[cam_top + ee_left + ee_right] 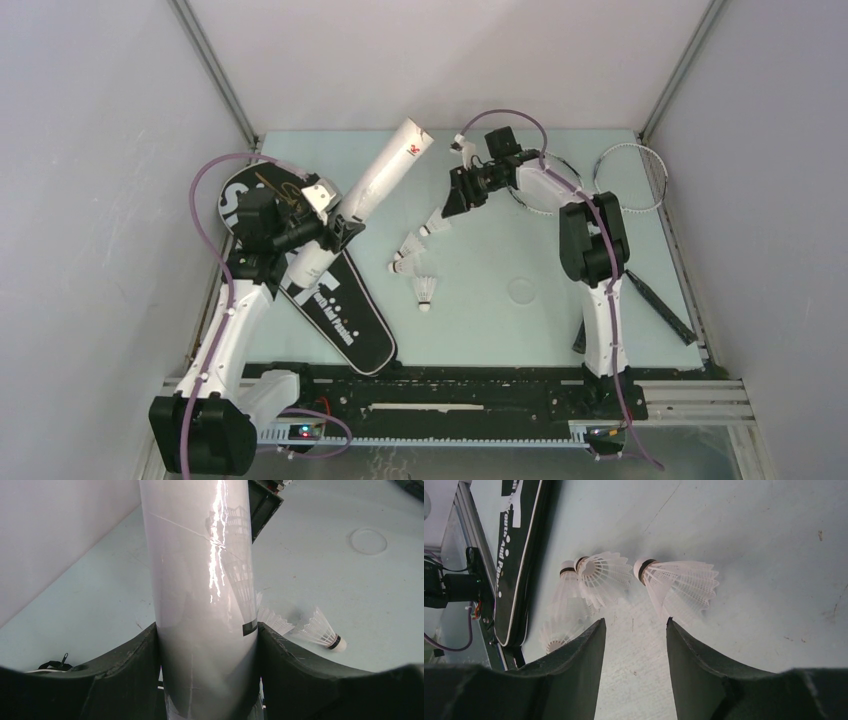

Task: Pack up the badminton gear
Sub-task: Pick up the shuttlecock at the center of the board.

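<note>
From my station, the left gripper (pixel 335 232) has its jaws clamped around the long white tube (pixel 385 175), low on its length. In the left wrist view the tube fills the whole gap and presses against both black fingers. The tube is held off the table (pixel 480 335) at a slant: its open end points up toward the back wall, and its lower end hangs over the black bag (pixel 345 315). The bag lies flat on the left part of the table. Its wide end sits beneath the left arm and its narrow end reaches toward the near edge. The right gripper (pixel 636 622) hovers low over the middle of the table with its jaws apart and nothing between them. The nearest shuttlecock (pixel 676 582) lies on its side just beyond the fingertips, slightly off the line of the gap and not touched. The other shuttlecocks (pixel 405 262) lie close together a little farther on, between that gripper and the bag. They overlap in my views, so I cannot count them for certain. The racquets (pixel 660 307) lie at the right side of the table, heads toward the back. One head is partly hidden behind the right arm.
</note>
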You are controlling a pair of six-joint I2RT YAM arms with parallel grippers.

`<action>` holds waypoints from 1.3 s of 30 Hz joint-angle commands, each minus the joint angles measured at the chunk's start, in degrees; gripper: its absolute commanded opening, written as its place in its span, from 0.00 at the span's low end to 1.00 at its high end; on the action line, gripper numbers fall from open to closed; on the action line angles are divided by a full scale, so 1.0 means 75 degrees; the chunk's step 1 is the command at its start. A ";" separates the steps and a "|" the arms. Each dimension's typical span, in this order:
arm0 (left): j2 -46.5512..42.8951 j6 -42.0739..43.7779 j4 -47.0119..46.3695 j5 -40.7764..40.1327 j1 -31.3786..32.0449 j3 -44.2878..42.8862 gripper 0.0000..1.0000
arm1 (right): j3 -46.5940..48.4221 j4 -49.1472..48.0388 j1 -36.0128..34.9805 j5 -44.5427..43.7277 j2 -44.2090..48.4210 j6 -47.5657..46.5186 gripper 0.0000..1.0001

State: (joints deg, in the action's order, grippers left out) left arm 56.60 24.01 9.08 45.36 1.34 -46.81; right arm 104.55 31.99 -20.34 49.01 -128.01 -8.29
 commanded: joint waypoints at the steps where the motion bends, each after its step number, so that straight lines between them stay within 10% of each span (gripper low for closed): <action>1: -0.0131 0.0092 -0.0333 0.0286 -0.0062 0.0158 0.43 | 0.0501 -0.0001 -0.0066 0.0067 -0.0185 0.0139 0.56; 26: 0.0007 0.0209 -0.0196 0.0572 -0.0062 0.0149 0.43 | 0.1634 0.0944 -0.0330 0.0222 -0.1236 -0.0404 0.46; 39: -0.0023 0.0991 0.0047 0.0959 -0.0063 0.0230 0.43 | 0.1633 0.1008 0.0228 0.0509 -0.0690 -0.0158 0.00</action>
State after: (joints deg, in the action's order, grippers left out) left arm 57.06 26.48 10.33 48.77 1.30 -46.81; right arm 115.35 38.79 -21.50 50.76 -137.29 -9.96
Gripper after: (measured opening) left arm 0.678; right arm 0.060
